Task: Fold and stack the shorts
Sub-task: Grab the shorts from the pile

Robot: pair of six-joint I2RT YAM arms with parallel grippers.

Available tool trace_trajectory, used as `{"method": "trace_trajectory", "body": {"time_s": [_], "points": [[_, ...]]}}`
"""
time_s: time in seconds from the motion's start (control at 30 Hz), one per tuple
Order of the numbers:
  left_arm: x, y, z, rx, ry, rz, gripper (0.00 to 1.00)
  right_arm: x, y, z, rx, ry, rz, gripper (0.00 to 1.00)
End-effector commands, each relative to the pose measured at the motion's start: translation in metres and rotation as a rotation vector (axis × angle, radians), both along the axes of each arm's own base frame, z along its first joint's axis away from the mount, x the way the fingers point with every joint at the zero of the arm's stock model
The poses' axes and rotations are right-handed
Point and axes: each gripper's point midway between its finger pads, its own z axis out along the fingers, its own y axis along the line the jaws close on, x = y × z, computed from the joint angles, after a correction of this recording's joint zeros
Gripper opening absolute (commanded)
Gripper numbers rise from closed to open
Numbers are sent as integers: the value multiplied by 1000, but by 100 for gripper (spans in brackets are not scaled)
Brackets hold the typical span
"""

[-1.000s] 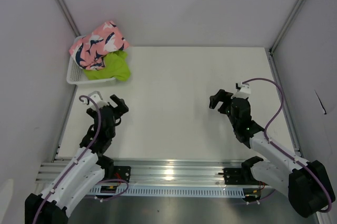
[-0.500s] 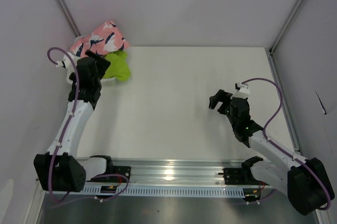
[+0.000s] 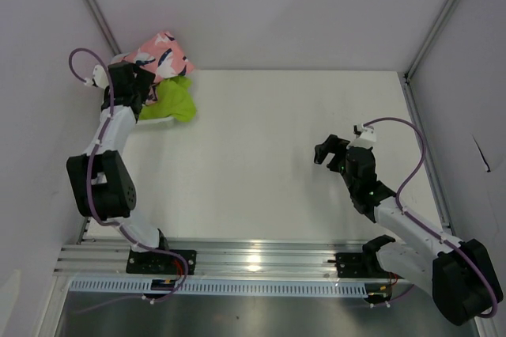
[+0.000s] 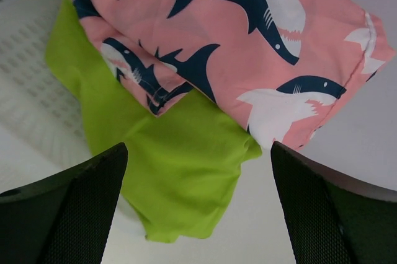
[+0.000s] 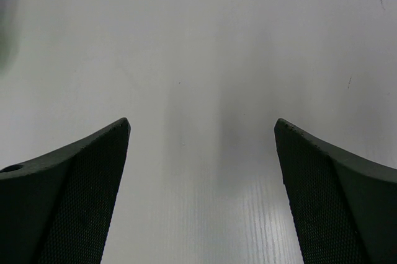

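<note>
The coral-pink shorts (image 3: 164, 51) (image 4: 248, 35) lie crumpled on the lime-green shorts (image 3: 177, 101) (image 4: 180, 177) in the white mesh basket (image 3: 155, 121) (image 4: 28, 84) at the table's (image 3: 277, 123) far left corner. The left gripper (image 3: 144, 84) (image 4: 198, 146) hovers over them, jaws spread wide, grasping nothing. The right gripper (image 3: 332, 147) (image 5: 201, 124), likewise spread and empty, hangs over the table's right side, well apart.

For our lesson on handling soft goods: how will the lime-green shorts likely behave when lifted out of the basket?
Probably floppy: the lime-green shorts sag in folds over the basket rim. Likely light, being thin cloth. The pink shorts lie on top, so lifting may drag them along.
</note>
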Motion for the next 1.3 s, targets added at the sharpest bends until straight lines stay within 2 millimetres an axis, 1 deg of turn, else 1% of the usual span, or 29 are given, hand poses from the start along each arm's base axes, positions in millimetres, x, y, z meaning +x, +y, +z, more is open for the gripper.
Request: {"method": "trace_trajectory", "body": {"time_s": [0.0, 0.03, 0.07, 0.1, 0.13, 0.17, 0.2, 0.23, 0.27, 0.3, 0.33, 0.43, 0.5, 0.6, 0.63, 0.67, 0.7, 0.73, 0.8, 0.87, 0.93, 0.97, 1.0, 1.03, 1.07, 1.1, 1.17, 1.2, 1.27], "points": [[36, -6, 20, -102, -120, -36, 98, 2, -1, 14, 22, -36, -20, 100], [45, -4, 27, -113, -146, -37, 97, 2, -1, 15, 21, -39, -21, 99], [53, -1, 11, -132, -127, -37, 95, 2, -3, 15, 18, -39, -25, 99], [60, -2, 9, -151, -138, -48, 94, 2, -2, 15, 18, -39, -24, 100], [70, 0, 21, -150, -171, -55, 93, 2, -2, 16, 17, -39, -24, 99], [76, 1, 4, -159, -140, -54, 91, 2, -3, 16, 16, -38, -25, 99], [80, 2, 0, -162, -133, -49, 91, 2, -3, 18, 17, -43, -24, 99], [87, 5, 11, -156, -158, -49, 91, 1, -3, 18, 17, -46, -22, 99], [91, 7, 9, -153, -159, -43, 91, 1, -3, 19, 19, -51, -25, 100], [95, 10, 0, -152, -147, -32, 90, 1, -5, 21, 19, -57, -29, 99], [99, 11, 4, -146, -163, -30, 90, 0, -4, 21, 19, -57, -28, 99], [112, 16, 0, -134, -188, -21, 82, 0, -5, 23, 23, -61, -30, 99], [122, 18, -3, -131, -215, -29, 72, 0, -5, 23, 22, -62, -31, 100], [130, 20, -4, -142, -233, -36, 42, 1, -5, 22, 24, -59, -32, 99], [129, 22, 0, -135, -245, -31, 22, 1, -4, 23, 25, -62, -30, 99], [129, 25, 3, -109, -252, -29, 12, 1, -4, 23, 26, -62, -30, 99], [128, 26, 9, -90, -260, -29, 2, 1, -5, 24, 25, -63, -31, 100], [126, 28, 22, -56, -279, -33, 0, 1, -5, 23, 24, -60, -35, 99], [121, 27, 35, -30, -292, -36, 0, 2, -6, 24, 21, -59, -41, 99], [109, 28, 60, 4, -327, -34, 0, 2, -7, 23, 20, -58, -42, 99], [95, 28, 64, 17, -339, -25, 0, 2, -6, 23, 22, -58, -43, 100], [83, 23, 97, 35, -400, -32, 0, 2, -6, 21, 19, -53, -41, 99], [76, 22, 98, 40, -402, -32, 0, 2, -6, 22, 18, -54, -42, 100], [57, 12, 125, 67, -433, -46, 0, 2, -6, 22, 17, -54, -42, 100], [57, 12, 125, 73, -431, -48, 0, 2, -5, 22, 17, -54, -39, 100], [44, 5, 142, 84, -455, -43, 0, 2, -6, 22, 17, -56, -42, 100], [30, -6, 165, 94, -504, -55, 0, 2, -7, 23, 15, -59, -42, 99], [14, -13, 184, 95, -546, -62, 0, 2, -7, 24, 14, -62, -43, 99], [-1, -29, 212, 109, -609, -96, 0, 1, -7, 23, 12, -61, -41, 100]]}}
